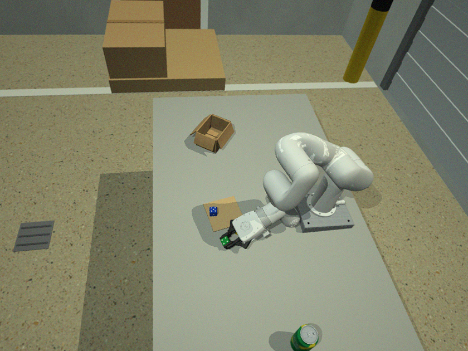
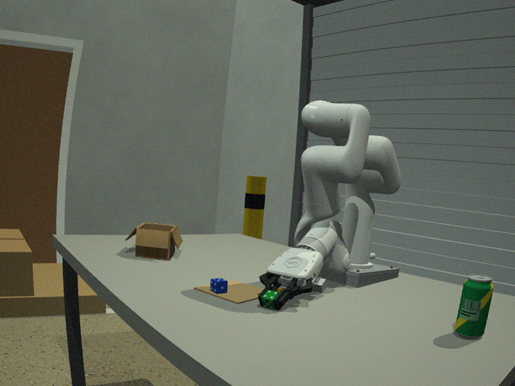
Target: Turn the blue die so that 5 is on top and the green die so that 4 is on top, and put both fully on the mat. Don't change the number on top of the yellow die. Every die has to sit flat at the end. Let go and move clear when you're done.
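Observation:
My gripper (image 1: 229, 240) is shut on the green die (image 1: 225, 241) and holds it low at the table top, just off the near edge of the brown mat (image 1: 224, 213). I cannot tell whether the die touches the table. In the side view the green die (image 2: 270, 299) sits between the black fingers of the gripper (image 2: 275, 298), right of the mat (image 2: 231, 290). The blue die (image 1: 212, 210) sits flat on the mat's left part, and it also shows in the side view (image 2: 218, 285). The yellow die is not plainly in view; the gripper hides the spot behind it.
An open cardboard box (image 1: 213, 132) stands at the table's far left. A green can (image 1: 304, 338) stands near the front right corner. The arm's base plate (image 1: 326, 218) is right behind the gripper. The table's left edge is close to the mat.

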